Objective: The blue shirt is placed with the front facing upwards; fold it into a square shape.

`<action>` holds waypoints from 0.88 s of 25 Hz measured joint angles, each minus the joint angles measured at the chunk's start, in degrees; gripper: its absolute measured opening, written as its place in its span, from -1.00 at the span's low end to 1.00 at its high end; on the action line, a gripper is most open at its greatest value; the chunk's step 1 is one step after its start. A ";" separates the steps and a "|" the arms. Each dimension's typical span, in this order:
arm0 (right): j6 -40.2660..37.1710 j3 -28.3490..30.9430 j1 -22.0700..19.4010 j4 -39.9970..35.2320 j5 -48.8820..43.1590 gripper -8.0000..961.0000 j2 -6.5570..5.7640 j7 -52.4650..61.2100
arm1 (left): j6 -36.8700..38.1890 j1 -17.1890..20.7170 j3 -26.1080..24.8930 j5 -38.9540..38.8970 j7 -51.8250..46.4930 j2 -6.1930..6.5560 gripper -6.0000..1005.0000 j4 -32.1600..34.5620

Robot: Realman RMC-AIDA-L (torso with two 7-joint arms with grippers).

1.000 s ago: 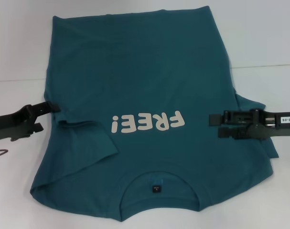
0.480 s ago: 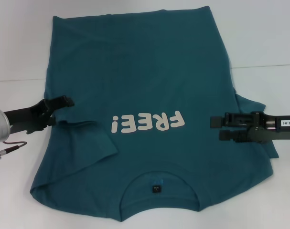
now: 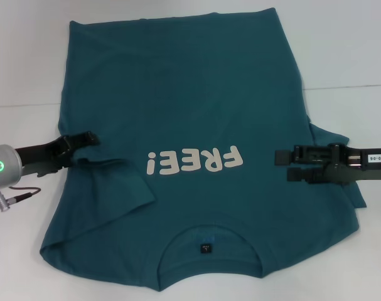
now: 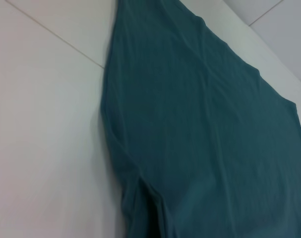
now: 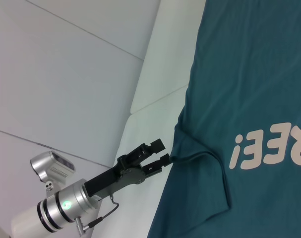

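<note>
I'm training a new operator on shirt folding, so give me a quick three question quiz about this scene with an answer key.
1. True or false: the large dark teal-blue cotton T-shirt lies with its white "FREE!" print facing up.
2. Which gripper is at the shirt's folded-in sleeve? A) left gripper B) right gripper C) neither
3. Fill in: the small black label sits inside the ____.

Key: 1. True. 2. A; the right wrist view shows its fingers open at the shirt's edge, while the right gripper, also open, is over the opposite side. 3. Collar.
</note>
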 joint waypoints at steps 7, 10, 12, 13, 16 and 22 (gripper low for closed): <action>0.05 0.10 -0.18 -0.02 0.02 0.93 -0.23 -0.53 | 0.24 -1.76 0.67 -0.30 0.07 -0.80 0.86 -0.19; 0.07 0.10 -0.23 -0.02 0.09 0.93 -0.32 -0.57 | 2.16 -2.69 0.62 -1.66 0.74 -1.03 0.86 0.05; 0.11 0.10 -0.24 -0.02 0.12 0.93 -0.36 -0.60 | 4.16 -3.11 0.42 -3.78 2.25 -1.06 0.86 0.28; 0.14 0.10 -0.24 -0.02 0.12 0.93 -0.38 -0.62 | 5.21 -3.27 0.32 -5.20 3.32 -1.05 0.86 0.30; 0.43 0.05 -0.20 0.14 0.14 0.93 -0.39 -0.67 | 6.84 -2.93 0.20 -8.16 5.54 -0.77 0.86 0.27; 1.67 -0.37 -0.01 0.04 -0.13 0.93 -0.37 -0.91 | 9.10 0.69 -0.58 -10.22 5.91 -0.07 0.86 1.65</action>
